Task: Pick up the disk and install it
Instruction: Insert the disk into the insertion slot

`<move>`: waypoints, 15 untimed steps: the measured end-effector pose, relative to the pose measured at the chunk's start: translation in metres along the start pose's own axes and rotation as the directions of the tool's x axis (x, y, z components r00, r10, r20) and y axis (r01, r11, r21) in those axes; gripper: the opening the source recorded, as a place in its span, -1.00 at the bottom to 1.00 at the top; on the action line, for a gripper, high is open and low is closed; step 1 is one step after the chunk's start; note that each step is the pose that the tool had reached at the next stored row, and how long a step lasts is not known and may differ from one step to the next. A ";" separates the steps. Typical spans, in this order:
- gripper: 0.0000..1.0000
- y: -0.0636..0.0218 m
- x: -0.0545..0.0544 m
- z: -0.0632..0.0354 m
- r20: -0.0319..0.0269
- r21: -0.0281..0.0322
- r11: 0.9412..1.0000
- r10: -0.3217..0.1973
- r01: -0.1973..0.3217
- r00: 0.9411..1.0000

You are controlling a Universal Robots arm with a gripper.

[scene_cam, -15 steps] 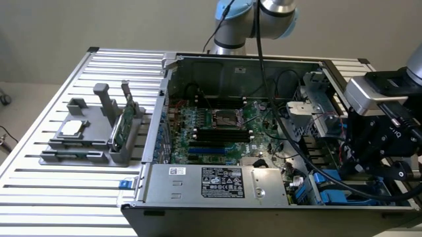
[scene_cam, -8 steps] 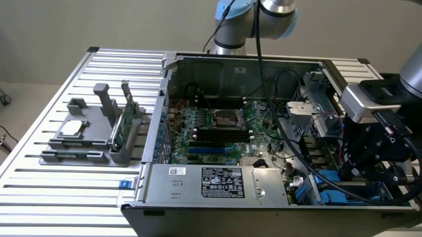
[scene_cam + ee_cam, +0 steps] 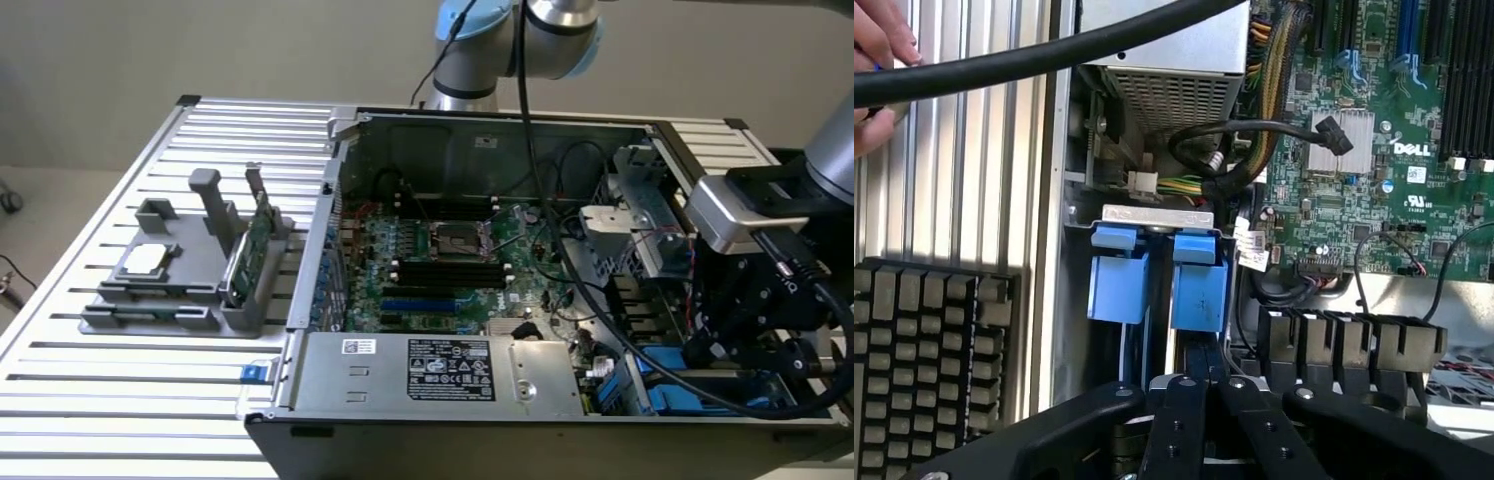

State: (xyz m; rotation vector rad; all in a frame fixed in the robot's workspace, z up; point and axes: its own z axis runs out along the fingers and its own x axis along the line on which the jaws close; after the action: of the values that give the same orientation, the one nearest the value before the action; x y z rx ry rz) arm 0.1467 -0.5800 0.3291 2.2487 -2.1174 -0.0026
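Note:
The disk point(image 3: 1199, 290) stands edge-on in the drive bay at the case's corner, and its blue carrier rail shows beside a second blue carrier point(image 3: 1118, 285). My gripper point(image 3: 1199, 392) hangs right over it, with the black fingers point(image 3: 1172, 430) shut together. In the exterior view the gripper point(image 3: 742, 345) is low at the right end of the open computer case point(image 3: 400, 375), above the blue carriers point(image 3: 705, 390). The disk's silver face and white label are hidden.
A grey fixture point(image 3: 187, 290) on the slatted table holds the square processor chip point(image 3: 144, 260) and the upright green card point(image 3: 254, 255). A thick black cable point(image 3: 1054, 50) crosses the wrist view. A person's hand point(image 3: 879, 60) and a keyboard point(image 3: 934, 360) lie beside the case. The power supply point(image 3: 441, 370) borders the bay.

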 end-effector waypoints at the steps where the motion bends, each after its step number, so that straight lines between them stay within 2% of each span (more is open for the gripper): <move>1: -0.79 0.0000 0.000 0.0000 0.000 0.000 1.000 0.000 0.000 1.000; 8: -0.79 -0.0002 0.000 0.0027 -0.003 0.000 1.000 -0.001 0.001 1.000; 9: -0.79 -0.0001 0.000 0.0005 0.000 -0.001 1.000 -0.002 0.002 1.000; 15: -0.79 0.0010 0.001 -0.0246 -0.002 -0.002 1.000 -0.002 0.002 1.000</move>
State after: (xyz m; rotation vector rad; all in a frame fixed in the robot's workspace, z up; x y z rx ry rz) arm 0.1467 -0.5800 0.3538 2.2486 -2.1138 -0.0031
